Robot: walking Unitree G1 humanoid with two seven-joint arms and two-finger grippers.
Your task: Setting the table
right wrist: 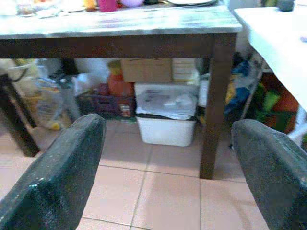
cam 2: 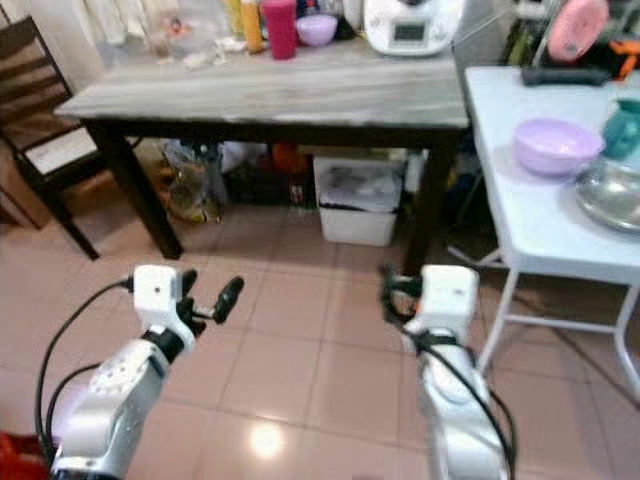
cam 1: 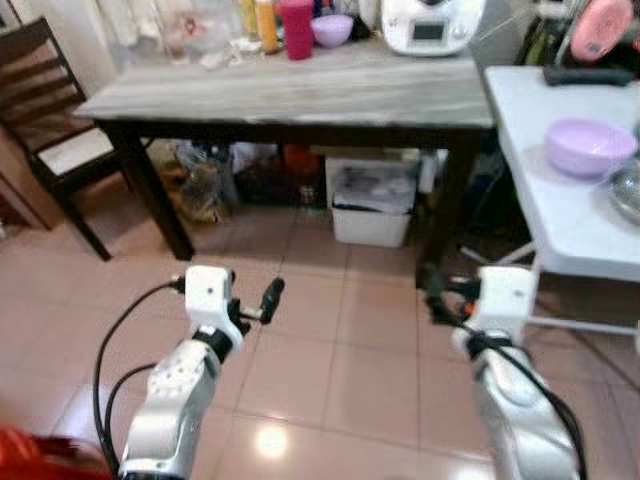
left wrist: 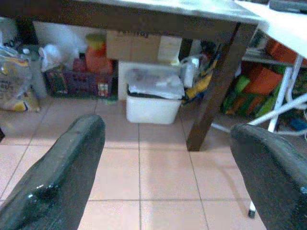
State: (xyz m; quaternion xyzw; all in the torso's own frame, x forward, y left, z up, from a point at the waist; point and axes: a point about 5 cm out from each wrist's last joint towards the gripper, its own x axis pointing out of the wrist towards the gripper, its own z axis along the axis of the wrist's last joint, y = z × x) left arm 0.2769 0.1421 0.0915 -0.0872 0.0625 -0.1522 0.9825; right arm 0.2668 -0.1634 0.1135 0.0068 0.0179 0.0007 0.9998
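A kitchen floor of pinkish tiles (cam 1: 340, 330) is filling the lower half of the head views, with a dark wooden chair (cam 1: 45, 120) standing at the upper left. Across the top a dark-legged table (cam 1: 300, 95) with a pale streaked top is carrying, along its far edge, a red cup (cam 1: 296, 28), a small purple bowl (cam 1: 332, 30) and a white kitchen appliance (cam 1: 432, 24). Under it a white bin (cam 1: 372, 210) is sitting among bags and boxes. At the right edge a white folding table (cam 1: 560, 200) is holding a larger lilac bowl (cam 1: 588, 146), with a metal bowl (cam 2: 612, 195) just beside it. In the lower left the left gripper (cam 1: 255, 300) is hovering over the tiles, its black fingers (left wrist: 62, 172) spread wide in the wrist view and gripping nothing. In the lower centre-right the right gripper (cam 1: 440, 295) is likewise hanging above the floor, its fingers (right wrist: 62, 177) spread wide apart and empty, pointing toward the bin and the table leg.
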